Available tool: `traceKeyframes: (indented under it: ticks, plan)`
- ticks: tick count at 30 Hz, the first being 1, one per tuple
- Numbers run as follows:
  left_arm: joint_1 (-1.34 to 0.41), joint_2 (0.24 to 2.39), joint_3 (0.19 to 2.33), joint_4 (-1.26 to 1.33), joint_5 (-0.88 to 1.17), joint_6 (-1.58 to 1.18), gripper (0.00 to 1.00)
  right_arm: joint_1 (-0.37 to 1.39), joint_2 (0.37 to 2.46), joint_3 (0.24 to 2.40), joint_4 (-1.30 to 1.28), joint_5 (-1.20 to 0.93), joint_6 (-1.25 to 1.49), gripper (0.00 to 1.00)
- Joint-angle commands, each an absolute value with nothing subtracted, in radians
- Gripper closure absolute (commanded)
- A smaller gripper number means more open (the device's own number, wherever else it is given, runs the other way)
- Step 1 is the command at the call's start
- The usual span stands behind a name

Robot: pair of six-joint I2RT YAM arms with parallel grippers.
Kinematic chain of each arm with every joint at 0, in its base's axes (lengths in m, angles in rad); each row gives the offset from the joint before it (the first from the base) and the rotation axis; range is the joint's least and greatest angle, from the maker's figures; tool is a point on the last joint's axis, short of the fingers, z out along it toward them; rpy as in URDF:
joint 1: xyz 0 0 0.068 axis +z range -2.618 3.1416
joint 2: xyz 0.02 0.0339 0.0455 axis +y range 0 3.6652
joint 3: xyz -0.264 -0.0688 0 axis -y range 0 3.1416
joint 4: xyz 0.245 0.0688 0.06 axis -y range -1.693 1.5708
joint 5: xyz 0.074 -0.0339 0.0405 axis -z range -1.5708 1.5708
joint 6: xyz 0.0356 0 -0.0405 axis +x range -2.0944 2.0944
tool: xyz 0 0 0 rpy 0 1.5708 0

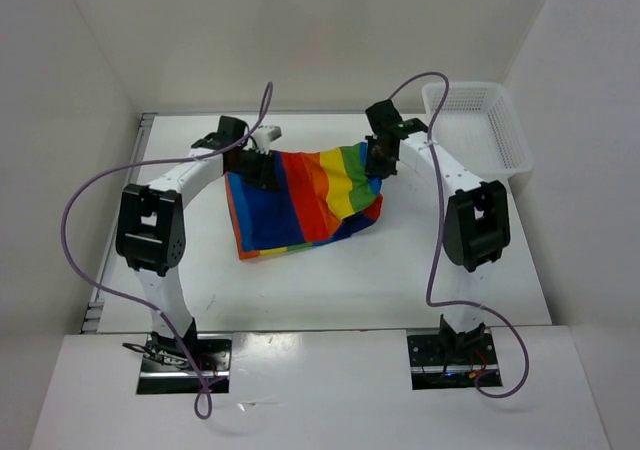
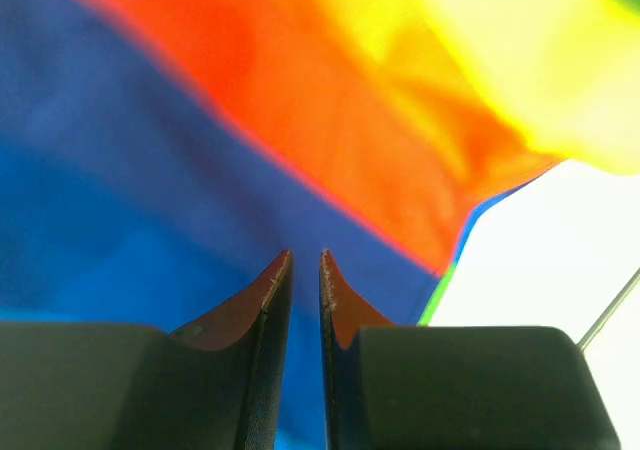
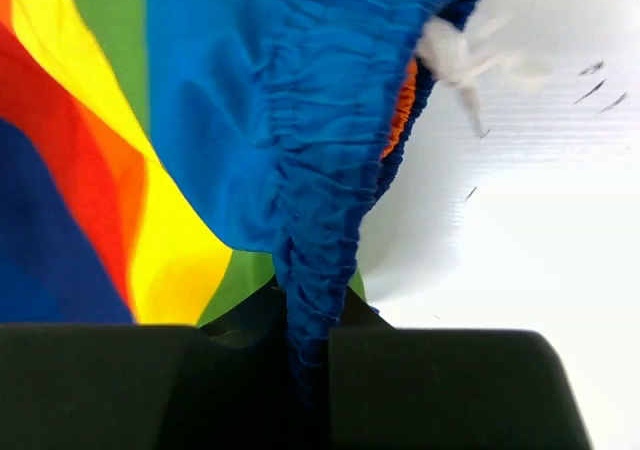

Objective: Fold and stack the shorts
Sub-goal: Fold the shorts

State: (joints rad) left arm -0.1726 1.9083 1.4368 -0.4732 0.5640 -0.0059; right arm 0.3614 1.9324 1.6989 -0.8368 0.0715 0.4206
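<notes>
Soft rainbow-striped fabric shorts (image 1: pixel 310 200) are held up over mid-counter (image 1: pixel 330 285), lower hem sagging onto it. Right pincer (image 3: pixel 305 320) is clamped on the gathered blue elastic waistband; left pincer (image 2: pixel 307 260) is nearly closed, empty above smooth blue fabric. Bare room is seen in front; a white mesh plastic basket (image 1: pixel 480 130) is at the far right.

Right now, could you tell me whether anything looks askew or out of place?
Nothing looks damaged or spilled. The shorts hang askew: the right gripper pinches their blue waistband, their lower right part looks bunched on the table, and the white drawstring dangles loose.
</notes>
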Motion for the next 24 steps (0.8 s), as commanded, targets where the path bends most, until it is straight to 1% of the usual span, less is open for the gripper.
traceKeyframes:
  ticks: [1,3,5,8,11,13,15,19,22,24]
  plan:
    - [-0.225,1.965,1.552,-0.423,0.603,0.0,0.77,0.416,1.873,1.672,-0.767,0.101,0.405,1.0]
    - [-0.247,2.02,1.607,-0.423,0.574,0.0,0.77,0.384,1.849,1.643,-0.767,0.132,0.431,1.0]
    - [-0.258,2.058,1.666,-0.404,0.565,0.0,0.77,0.345,1.829,1.605,-0.749,0.111,0.431,1.0]
    - [-0.281,2.137,1.745,-0.376,0.539,0.0,0.77,0.345,1.799,1.583,-0.749,0.075,0.42,1.0]
    - [-0.31,2.221,1.813,-0.376,0.431,0.0,0.77,0.357,1.764,1.537,-0.749,0.046,0.42,1.0]
    - [-0.31,2.24,1.813,-0.322,0.396,0.0,0.77,0.357,1.724,1.499,-0.749,0.023,0.431,1.0]
    - [-0.31,2.276,1.831,-0.287,0.396,0.0,0.77,0.367,1.697,1.473,-0.749,0.005,0.442,1.0]
    - [-0.36,2.335,1.956,-0.287,0.36,0.0,0.75,0.367,1.62,1.389,-0.739,-0.029,0.451,1.0]
    - [-0.374,2.399,2.031,-0.273,0.371,0.0,0.75,0.376,1.602,1.342,-0.739,-0.029,0.451,1.0]
    - [-0.397,2.422,2.045,-0.261,0.371,0.0,0.75,0.376,1.591,1.327,-0.739,-0.038,0.451,1.0]
